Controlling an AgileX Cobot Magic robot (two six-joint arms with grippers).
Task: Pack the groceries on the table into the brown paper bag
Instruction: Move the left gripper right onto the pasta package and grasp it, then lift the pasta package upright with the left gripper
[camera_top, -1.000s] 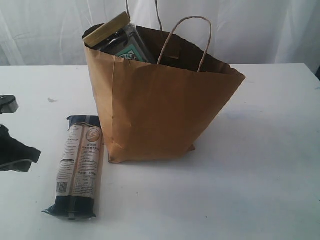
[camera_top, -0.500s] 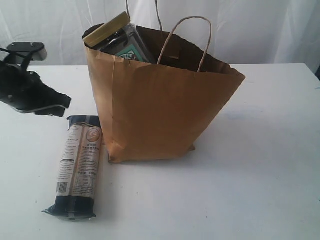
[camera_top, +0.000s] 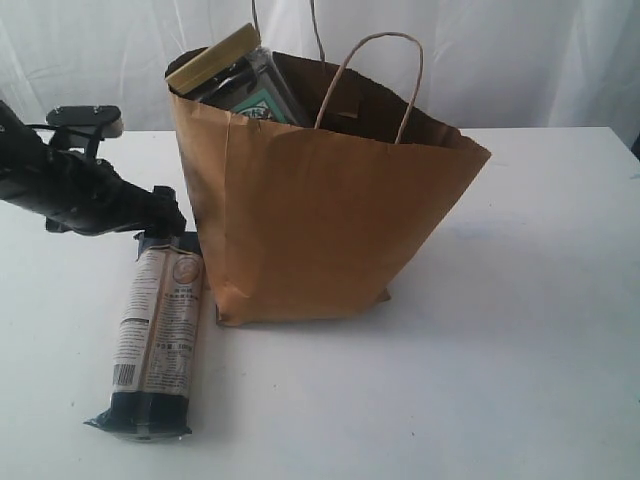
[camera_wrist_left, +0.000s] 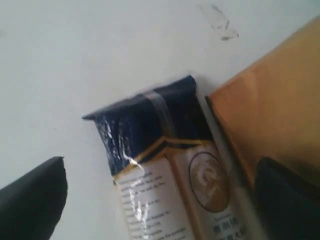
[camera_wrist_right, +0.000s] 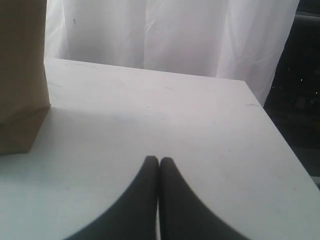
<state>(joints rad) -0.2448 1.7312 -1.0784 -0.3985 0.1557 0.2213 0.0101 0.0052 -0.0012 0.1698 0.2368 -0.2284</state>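
Left gripper is held spread wide over the long packet beside the brown paper bag; right gripper is pressed together.

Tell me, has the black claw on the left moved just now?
Yes. The left gripper moved rightward toward the brown paper bag, now above the packet's far end.

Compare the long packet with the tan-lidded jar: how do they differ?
The long packet lies flat on the table, outside the brown paper bag; the tan-lidded jar leans inside it, lid above the rim. The packet is dark-blue and beige; the jar looks dark under its tan lid.
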